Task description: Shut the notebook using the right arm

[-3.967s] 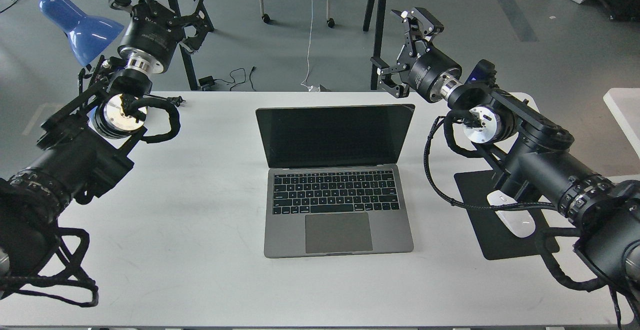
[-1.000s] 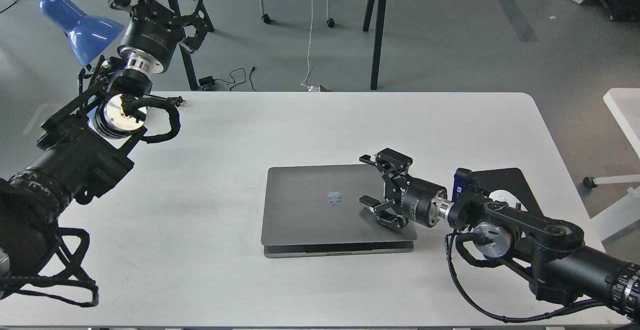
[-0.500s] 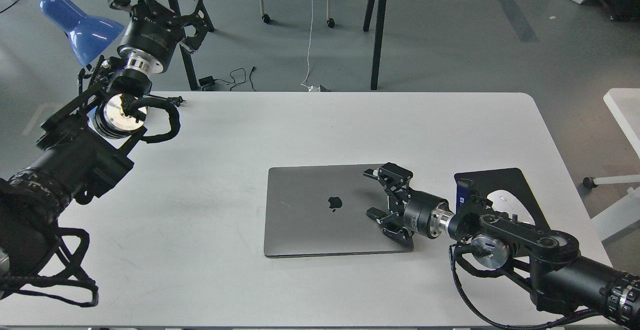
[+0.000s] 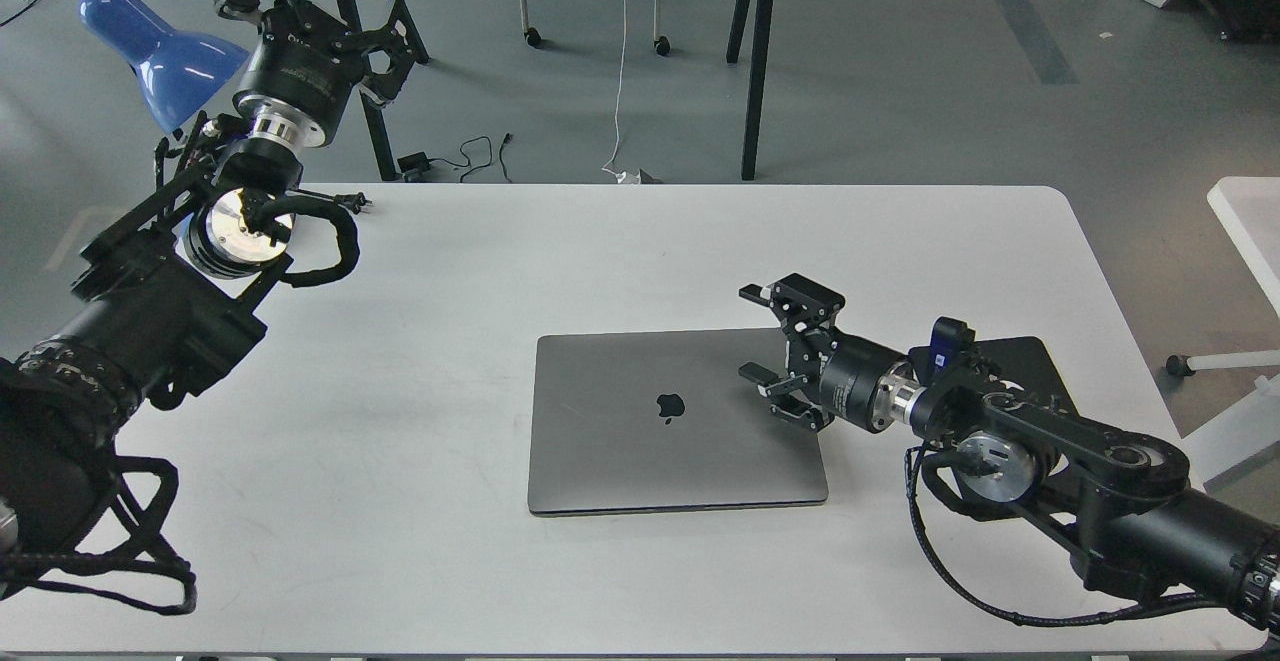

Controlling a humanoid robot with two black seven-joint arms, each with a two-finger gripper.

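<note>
Lifted since half-second-earlier frame: right gripper (image 4: 768, 333), fingers spread, empty, above right part of lid. MacBook (image 4: 678, 422) shut flat, table (image 4: 600, 241) centre-near. Closing step judged done; next: retract right arm clear. Left gripper (image 4: 385, 51) spread, idle far left.

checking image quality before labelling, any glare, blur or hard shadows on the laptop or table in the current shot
Head view: sharp, no motion blur on the right hand or the notebook; the closed lid looks evenly matte without glare; lighting is soft, with only faint shadows on the table; the left hand is dark against the table legs behind it, so its fingers are hard to separate.
</note>
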